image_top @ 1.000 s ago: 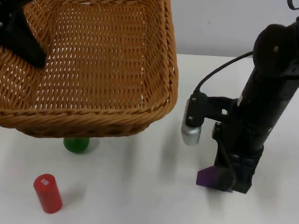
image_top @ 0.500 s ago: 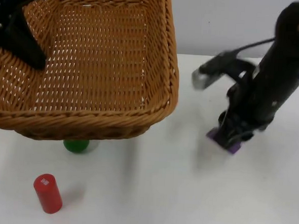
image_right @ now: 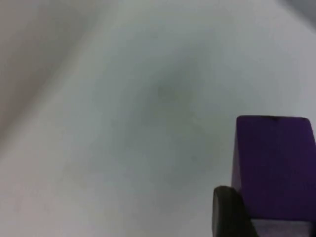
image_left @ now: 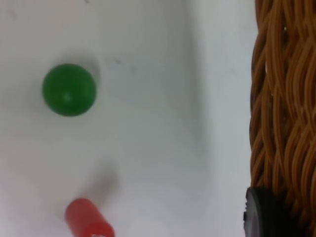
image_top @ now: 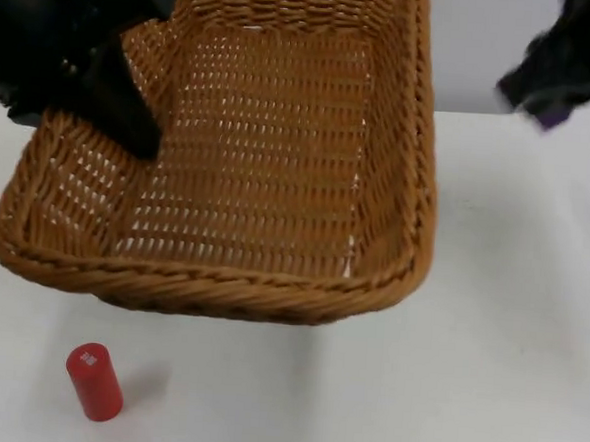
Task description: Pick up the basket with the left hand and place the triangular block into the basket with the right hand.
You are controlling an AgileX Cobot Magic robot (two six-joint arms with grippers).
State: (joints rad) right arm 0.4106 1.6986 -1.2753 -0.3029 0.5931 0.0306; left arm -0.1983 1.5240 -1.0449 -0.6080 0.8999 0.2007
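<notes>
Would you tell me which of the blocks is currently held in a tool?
The purple block, gripped by the right tool; the red cylinder and green ball sit on the table.

The white table (image_top: pixel 509 324) runs back to the grey wall (image_top: pixel 471 41). On it lie two things — a red cylinder (image_top: pixel 94 381) on its end and, near it, a green ball (image_left: pixel 68 90).

The basket (image_top: pixel 277 180), held by the left gripper (image_top: pixel 121 110), now sits further right and nearer, covering the green ball (image_left: pixel 68 89) from above. The right gripper (image_top: pixel 553 92) has risen off the desk (image_top: pixel 486 373), carrying the purple block (image_right: pixel 271 168) up toward the partition.
</notes>
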